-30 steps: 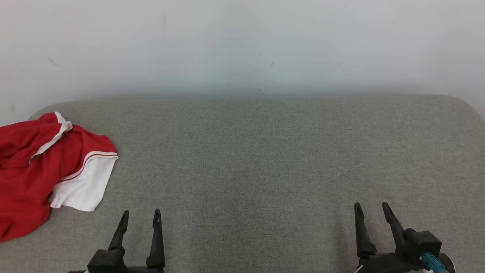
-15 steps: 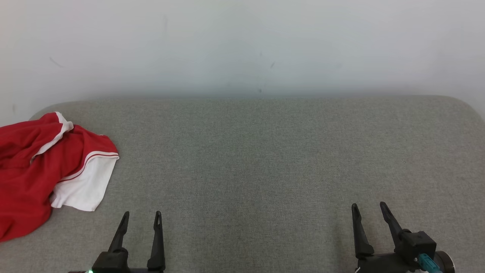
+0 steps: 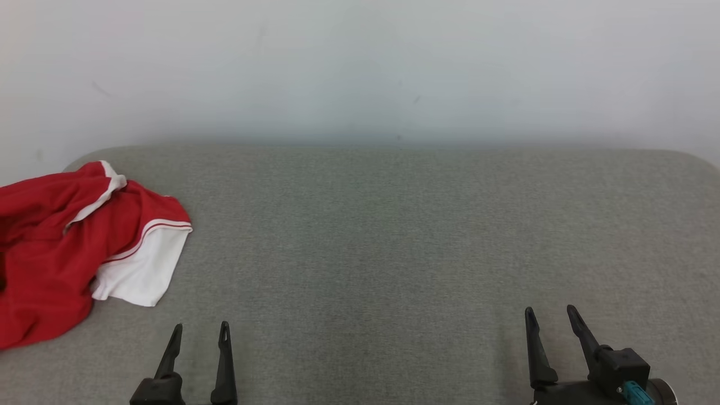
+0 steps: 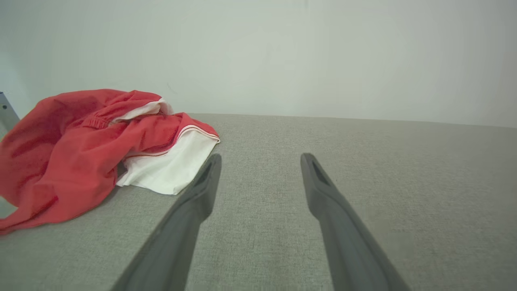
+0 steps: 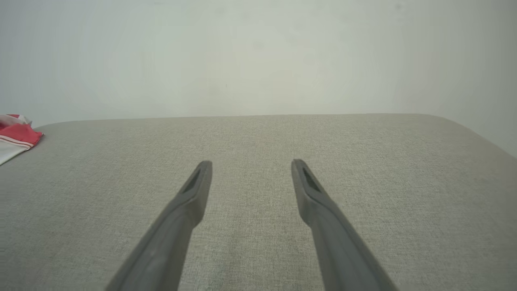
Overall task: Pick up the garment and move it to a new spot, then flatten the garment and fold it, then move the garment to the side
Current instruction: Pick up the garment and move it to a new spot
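A crumpled red garment (image 3: 50, 253) with white trim lies at the left end of the grey padded surface (image 3: 394, 236). The left wrist view shows the same garment (image 4: 72, 149) ahead and to the left of the fingers. My left gripper (image 3: 201, 328) stands open at the lower left, to the right of the garment and apart from it, with nothing between its fingers (image 4: 202, 190). Low on the right, my right gripper (image 3: 550, 311) is open and empty over bare fabric. A corner of the garment (image 5: 16, 135) shows at the left edge of the right wrist view.
A plain pale wall (image 3: 360, 67) rises behind the grey surface. The surface's far corners are rounded, and its right edge (image 5: 476, 135) curves away in the right wrist view. A grey metal piece (image 4: 6, 111) shows at the far left beside the garment.
The whole head view has shifted, so the camera turned a little to the left. The left gripper sits slightly lower in the picture. Both grippers stay open and the garment lies as before.
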